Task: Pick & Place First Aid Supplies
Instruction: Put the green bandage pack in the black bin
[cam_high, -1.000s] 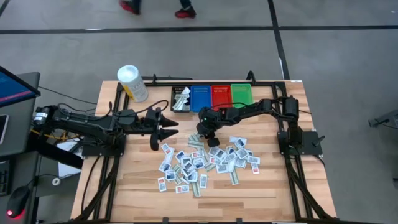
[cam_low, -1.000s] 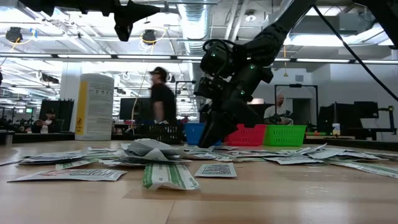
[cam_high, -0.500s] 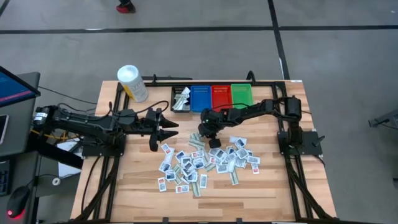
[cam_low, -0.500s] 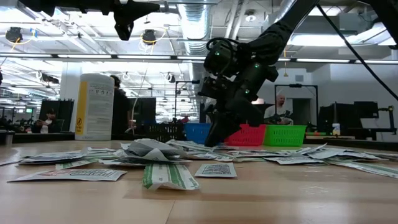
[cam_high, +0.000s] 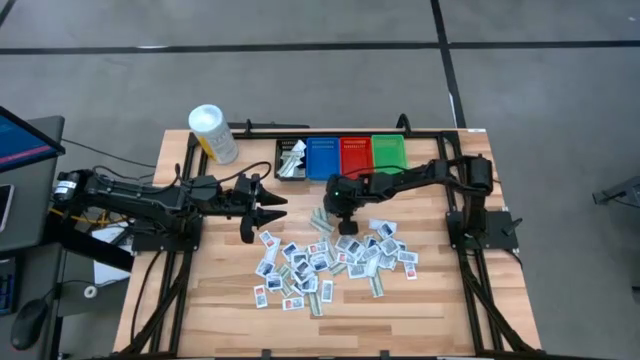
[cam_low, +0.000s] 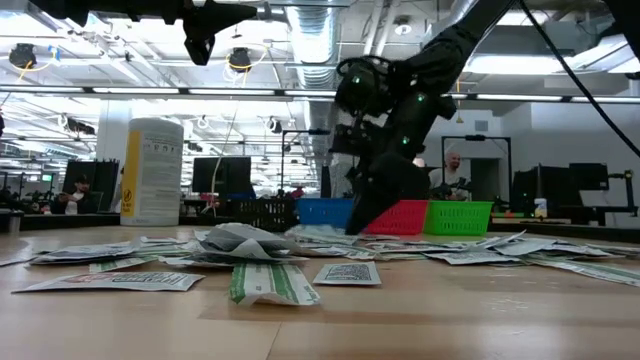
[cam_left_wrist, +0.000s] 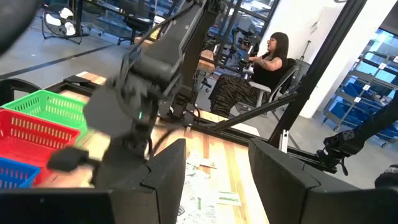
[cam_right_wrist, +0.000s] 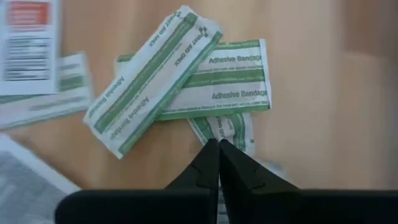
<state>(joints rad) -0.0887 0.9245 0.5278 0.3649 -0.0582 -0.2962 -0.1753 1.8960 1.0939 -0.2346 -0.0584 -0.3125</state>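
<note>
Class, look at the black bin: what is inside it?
The black bin holds a few pale packets leaning together. Their print and anything beneath them cannot be seen.

I saw a white tub near the counter's back edge, beside black, blue, red and green bins.

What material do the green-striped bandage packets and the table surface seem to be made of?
Bandage packets: probably matte paper wrappers; flat, white, with printed green stripes and text reading "Adhesive Bandage".
Table: looks like wood, perhaps butcher block; light brown planks with visible joints and a smooth finish.
</note>
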